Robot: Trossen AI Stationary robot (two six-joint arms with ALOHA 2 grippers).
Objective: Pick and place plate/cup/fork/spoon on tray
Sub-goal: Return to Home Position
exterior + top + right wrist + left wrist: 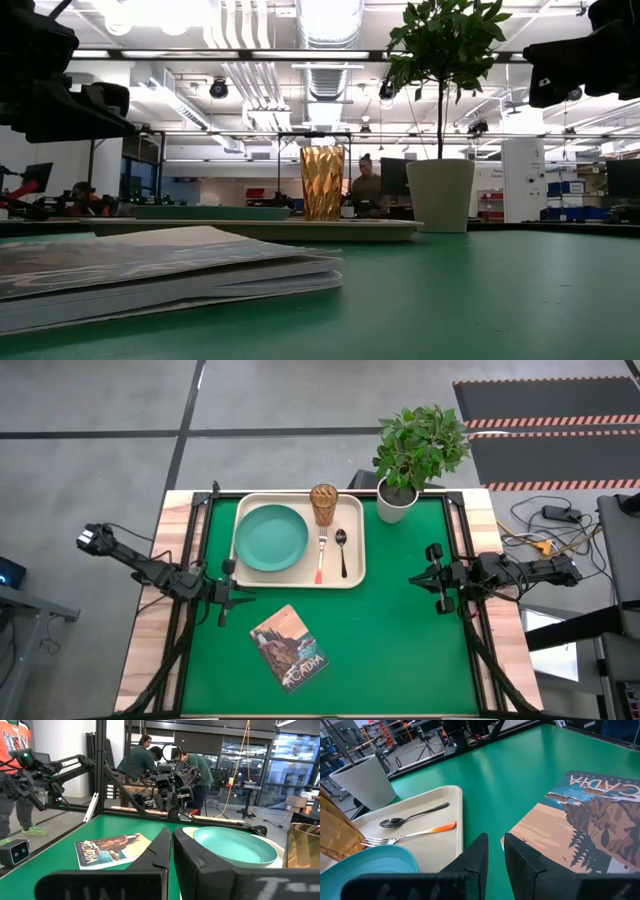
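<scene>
Green table (400, 650), with the tray (300, 582) at its far edge carrying the whole setting.
The plate (271, 538) lies on the tray's left, the cup (323, 505) by its far rim, and the fork (321, 558) and spoon (342, 550) to the right. The left tool (243, 592), slightly open, and right tool (415, 577), pressed together, both empty, hang near the side edges, probably homing. At table height the tray's rim hides everything but the cup and the plate's edge.

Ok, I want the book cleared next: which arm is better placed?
Left. The left gripper hangs close to the book; the right gripper sits across the mat, farther off.
</scene>
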